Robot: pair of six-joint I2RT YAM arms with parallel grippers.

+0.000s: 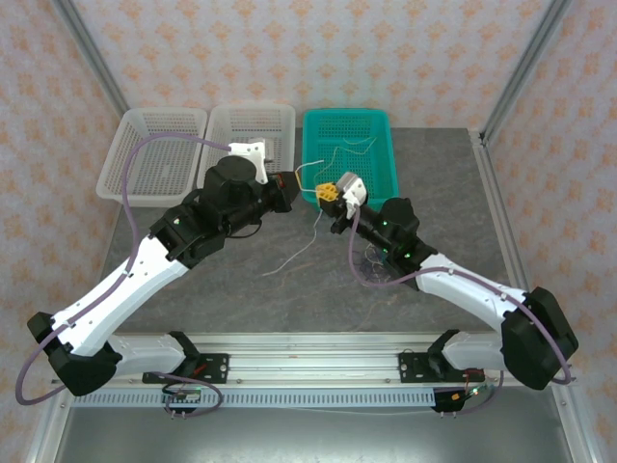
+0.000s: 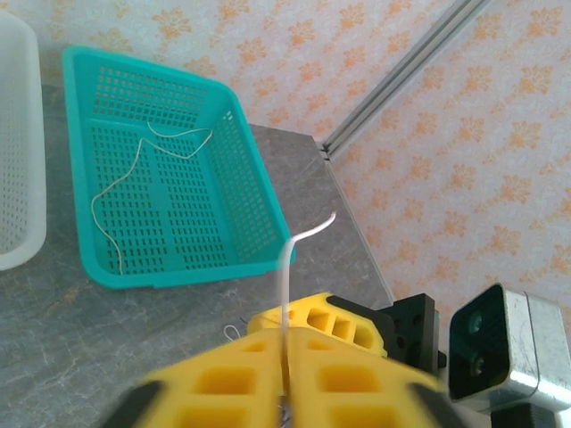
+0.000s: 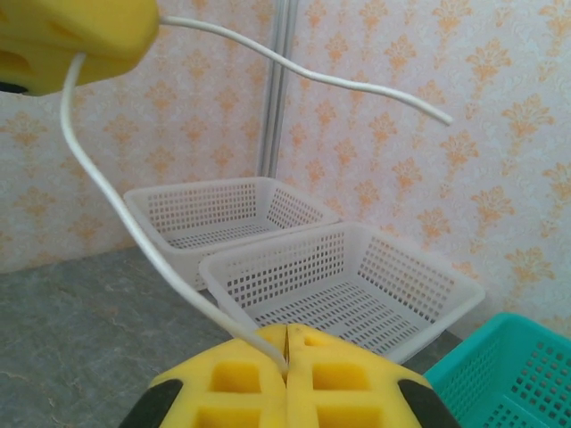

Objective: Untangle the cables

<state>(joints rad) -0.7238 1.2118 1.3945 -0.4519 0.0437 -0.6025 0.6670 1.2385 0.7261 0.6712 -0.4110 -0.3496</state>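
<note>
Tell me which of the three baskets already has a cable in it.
The teal basket, rightmost of the three: a thin cream cable lies loose on its floor. The two white baskets left of it hold none visible.

Robot laboratory cell, enclosed bench type. Identifying features: aluminium frame posts, orange-patterned backdrop panels, grey tabletop, slotted mounting rail along the near edge.
</note>
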